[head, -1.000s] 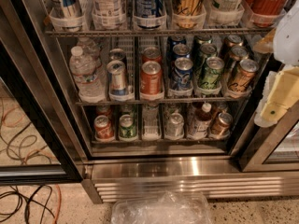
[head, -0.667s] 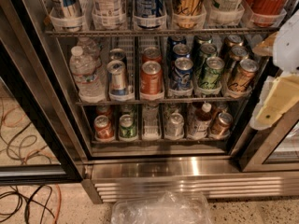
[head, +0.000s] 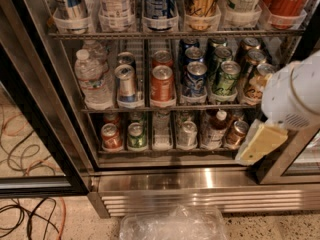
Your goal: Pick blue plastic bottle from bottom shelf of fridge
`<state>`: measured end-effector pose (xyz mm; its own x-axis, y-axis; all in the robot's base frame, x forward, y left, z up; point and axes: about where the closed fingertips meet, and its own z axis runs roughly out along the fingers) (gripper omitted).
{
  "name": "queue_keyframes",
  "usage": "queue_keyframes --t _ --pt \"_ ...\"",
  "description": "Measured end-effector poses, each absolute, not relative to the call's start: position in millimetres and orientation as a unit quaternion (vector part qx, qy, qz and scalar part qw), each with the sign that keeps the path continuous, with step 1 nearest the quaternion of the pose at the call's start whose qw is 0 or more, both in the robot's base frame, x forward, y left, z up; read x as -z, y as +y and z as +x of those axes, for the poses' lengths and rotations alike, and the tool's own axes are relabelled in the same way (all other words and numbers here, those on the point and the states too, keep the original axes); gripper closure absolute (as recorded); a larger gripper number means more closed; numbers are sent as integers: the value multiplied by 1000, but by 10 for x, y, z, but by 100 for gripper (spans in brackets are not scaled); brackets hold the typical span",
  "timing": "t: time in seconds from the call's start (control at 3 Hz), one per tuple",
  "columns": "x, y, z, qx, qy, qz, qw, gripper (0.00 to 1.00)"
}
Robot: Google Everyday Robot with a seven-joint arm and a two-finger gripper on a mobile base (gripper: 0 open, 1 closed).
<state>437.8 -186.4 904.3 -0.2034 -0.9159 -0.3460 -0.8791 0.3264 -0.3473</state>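
Our gripper hangs at the right; it is open. The blue plastic bottle sits right beside a brown can, so we may knock that over.

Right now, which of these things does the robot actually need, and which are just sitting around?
For the job: blue plastic bottle on the bottom shelf, right of middle; fridge; gripper, at the right, level with that shelf.
Just lying about: clear water bottle; orange can; floor cables; clear plastic wrapping on the floor.
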Motion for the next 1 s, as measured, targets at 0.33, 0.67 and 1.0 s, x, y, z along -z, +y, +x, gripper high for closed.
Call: queue_keyframes --t 0.33,0.67,1.0 --pt "-8930 -1849 4476 47 773 -574 268 0" --pt "-8930 -1849 4476 47 773 -574 268 0" --pt "-8788 -1757 4529 16 784 -547 293 0"
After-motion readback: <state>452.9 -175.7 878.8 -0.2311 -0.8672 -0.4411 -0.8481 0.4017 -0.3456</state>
